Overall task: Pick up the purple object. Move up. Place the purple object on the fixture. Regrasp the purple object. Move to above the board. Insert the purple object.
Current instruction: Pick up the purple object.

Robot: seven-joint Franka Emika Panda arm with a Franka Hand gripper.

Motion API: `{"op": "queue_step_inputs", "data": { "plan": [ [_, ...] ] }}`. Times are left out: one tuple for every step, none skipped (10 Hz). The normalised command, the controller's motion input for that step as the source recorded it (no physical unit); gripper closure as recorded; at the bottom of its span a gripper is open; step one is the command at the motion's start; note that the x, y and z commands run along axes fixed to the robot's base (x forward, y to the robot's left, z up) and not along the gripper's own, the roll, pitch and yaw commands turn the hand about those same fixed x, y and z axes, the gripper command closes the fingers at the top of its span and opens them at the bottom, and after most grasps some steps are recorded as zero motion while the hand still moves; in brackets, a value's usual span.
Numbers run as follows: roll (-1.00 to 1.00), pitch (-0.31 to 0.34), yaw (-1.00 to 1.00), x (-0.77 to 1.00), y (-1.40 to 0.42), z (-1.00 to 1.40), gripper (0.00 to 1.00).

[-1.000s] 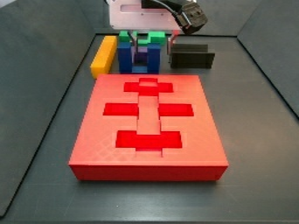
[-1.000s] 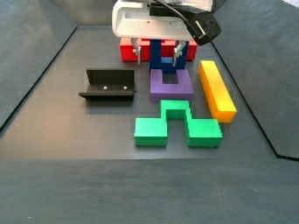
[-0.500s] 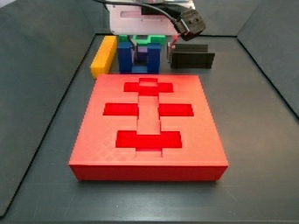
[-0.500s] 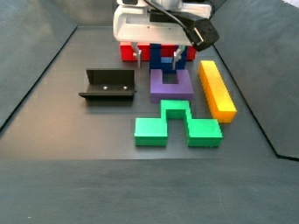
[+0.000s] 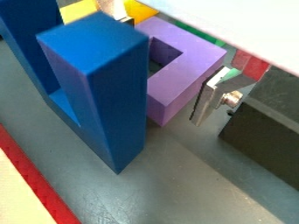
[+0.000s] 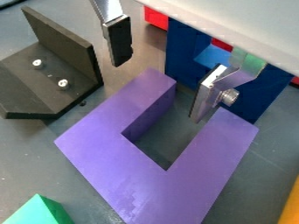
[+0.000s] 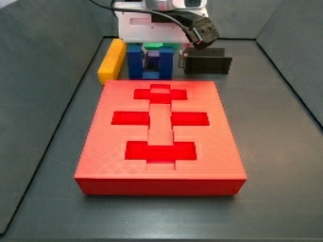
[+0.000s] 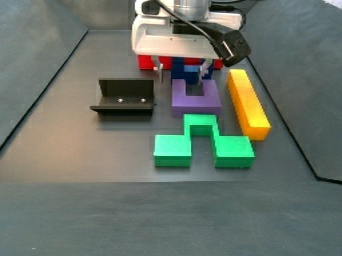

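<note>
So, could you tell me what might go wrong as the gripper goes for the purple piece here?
The open gripper straddles one arm of the purple object, one finger inside the U.
1. The blue block stands right beside it and may be knocked.
2. The fixture lies near the outer finger; it may get clipped.

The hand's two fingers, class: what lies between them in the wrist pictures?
One arm of the purple object lies between the hand's fingers, which stand open and apart from it in a wrist view. The fixture is outside them.
</note>
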Motion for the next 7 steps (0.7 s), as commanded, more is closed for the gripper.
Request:
{"op": "queue_step_inputs", "data": {
  "plan": [
    [0.03,-0.099,0.01,0.01,0.01,-0.17,0.00],
    [0.03,-0.094,0.01,0.04,0.03,-0.17,0.00],
    [0.03,-0.086,0.03,0.06,0.07,-0.16,0.00],
    [0.04,-0.081,0.04,0.04,0.04,-0.15,0.00],
    [0.05,-0.077,0.06,0.01,0.00,-0.16,0.00],
    [0.01,-0.061,0.02,0.00,0.00,-0.02,0.00],
    [0.00,0.000,0.00,0.00,0.00,0.00,0.00]
  ]
}}
